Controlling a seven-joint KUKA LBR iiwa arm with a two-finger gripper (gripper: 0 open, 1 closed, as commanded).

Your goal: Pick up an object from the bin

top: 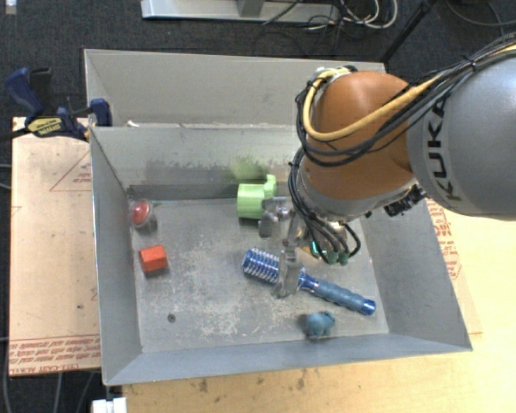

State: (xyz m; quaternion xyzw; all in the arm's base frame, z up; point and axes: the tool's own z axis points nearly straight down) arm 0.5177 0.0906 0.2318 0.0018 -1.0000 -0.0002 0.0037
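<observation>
My gripper [285, 284] hangs under the orange wrist cover, low in the middle right of the bin. Its tip is down at a blue brush [267, 267], where the ribbed head meets the blue handle [340, 296] that runs to the lower right. Whether it touches the brush I cannot tell. A green cup lies just behind the gripper, near the back wall. A small blue-grey lump [317, 323] lies at the front wall, below the brush handle.
A red cube [154, 259] lies on the left of the bin floor, with a small round red and clear thing [141, 214] behind it near the left wall. The arm and its cables cover the bin's right back corner.
</observation>
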